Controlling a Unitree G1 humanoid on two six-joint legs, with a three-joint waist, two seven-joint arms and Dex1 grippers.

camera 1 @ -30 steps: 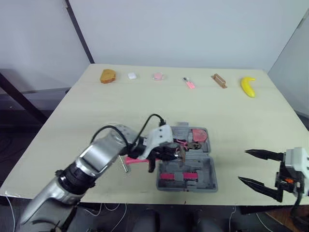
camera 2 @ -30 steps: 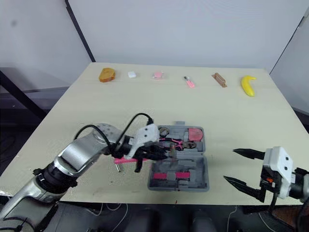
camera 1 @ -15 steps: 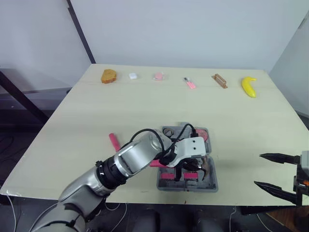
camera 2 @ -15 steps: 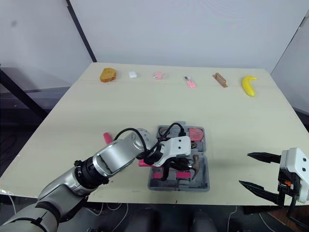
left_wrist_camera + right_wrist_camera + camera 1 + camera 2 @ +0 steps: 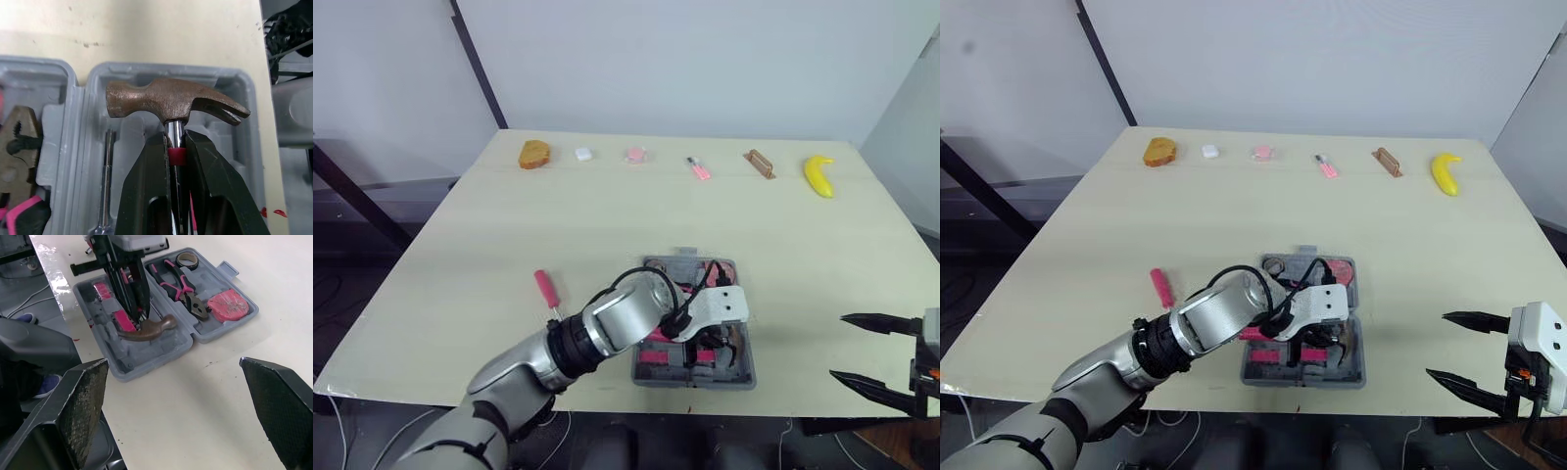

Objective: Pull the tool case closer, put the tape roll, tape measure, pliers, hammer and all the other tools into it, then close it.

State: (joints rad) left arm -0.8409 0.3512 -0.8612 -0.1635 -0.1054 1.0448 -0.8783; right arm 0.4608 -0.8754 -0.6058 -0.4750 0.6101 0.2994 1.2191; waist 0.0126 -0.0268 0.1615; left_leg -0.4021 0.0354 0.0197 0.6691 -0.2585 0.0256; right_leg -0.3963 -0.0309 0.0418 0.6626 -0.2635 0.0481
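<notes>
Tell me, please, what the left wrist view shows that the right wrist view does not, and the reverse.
Left wrist view: the grip up close, with the left gripper shut on the hammer by its chrome neck just below the head, a red collar between the fingers.
Right wrist view: the tape roll and tape measure in the tool case, and the right gripper, open and empty.
Both: the held hammer over the case, and the pliers in its other half.
</notes>
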